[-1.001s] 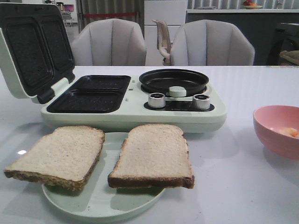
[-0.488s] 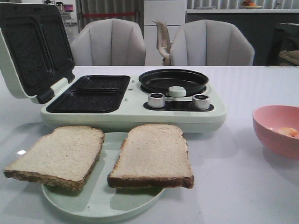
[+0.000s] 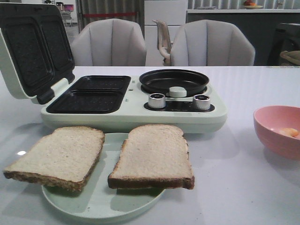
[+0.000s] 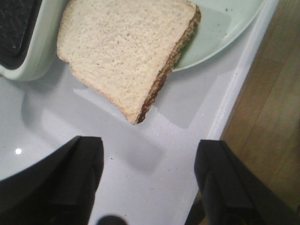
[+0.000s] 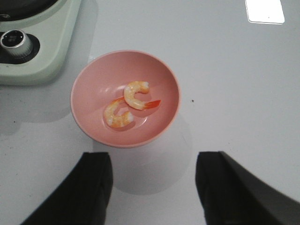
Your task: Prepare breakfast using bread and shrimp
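Two slices of bread lie on a pale green plate [image 3: 101, 206] at the front: the left slice [image 3: 58, 154] and the right slice [image 3: 153, 155]. The left slice also shows in the left wrist view [image 4: 126, 47], overhanging the plate. My left gripper [image 4: 149, 178] is open and empty, above the table near that slice's corner. Two curled shrimp [image 5: 136, 95] [image 5: 117, 115] lie in a pink bowl [image 5: 93, 79]; one shrimp [image 3: 289, 132] shows in the front view. My right gripper [image 5: 153, 187] is open and empty, just short of the bowl. Neither gripper shows in the front view.
A pale green breakfast maker [image 3: 133, 115] stands behind the plate, its lid [image 3: 33, 49] open, with two dark sandwich wells [image 3: 89, 93], a round pan [image 3: 174, 80] and two knobs [image 3: 157, 100]. The table edge [image 4: 234, 89] is close to the left gripper. Chairs stand behind.
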You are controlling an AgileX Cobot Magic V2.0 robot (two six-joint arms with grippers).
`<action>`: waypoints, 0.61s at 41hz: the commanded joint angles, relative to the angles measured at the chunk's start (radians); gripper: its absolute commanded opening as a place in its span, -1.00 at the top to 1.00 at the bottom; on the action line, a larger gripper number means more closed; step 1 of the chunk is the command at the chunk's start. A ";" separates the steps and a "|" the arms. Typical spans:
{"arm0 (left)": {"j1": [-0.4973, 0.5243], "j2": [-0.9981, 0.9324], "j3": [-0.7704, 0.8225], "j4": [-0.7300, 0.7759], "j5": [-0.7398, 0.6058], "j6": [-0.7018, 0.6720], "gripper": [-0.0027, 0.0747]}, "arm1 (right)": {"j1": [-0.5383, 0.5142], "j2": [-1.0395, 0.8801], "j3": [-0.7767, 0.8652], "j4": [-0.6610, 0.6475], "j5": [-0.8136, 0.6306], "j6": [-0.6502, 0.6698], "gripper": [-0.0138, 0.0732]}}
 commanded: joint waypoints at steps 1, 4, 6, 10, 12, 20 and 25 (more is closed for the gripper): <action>-0.047 0.042 -0.013 0.199 -0.046 -0.146 -0.24 | 0.000 0.002 -0.034 0.000 -0.074 -0.005 -0.48; -0.059 0.088 -0.013 0.322 -0.047 -0.246 -0.24 | 0.000 0.002 -0.034 0.000 -0.074 -0.005 -0.48; -0.061 0.119 -0.013 0.396 -0.051 -0.303 -0.24 | 0.000 0.002 -0.034 0.000 -0.074 -0.005 -0.48; -0.061 0.179 -0.013 0.557 -0.050 -0.438 -0.24 | 0.000 0.002 -0.034 0.000 -0.074 -0.005 -0.48; -0.061 0.209 -0.013 0.642 -0.050 -0.500 -0.24 | 0.000 0.002 -0.034 0.000 -0.074 -0.005 -0.48; -0.061 0.331 -0.013 0.789 -0.063 -0.605 -0.24 | 0.000 0.002 -0.034 0.000 -0.074 -0.005 -0.48; -0.061 0.392 -0.013 0.867 -0.070 -0.680 -0.22 | 0.000 0.002 -0.034 0.000 -0.074 -0.005 -0.48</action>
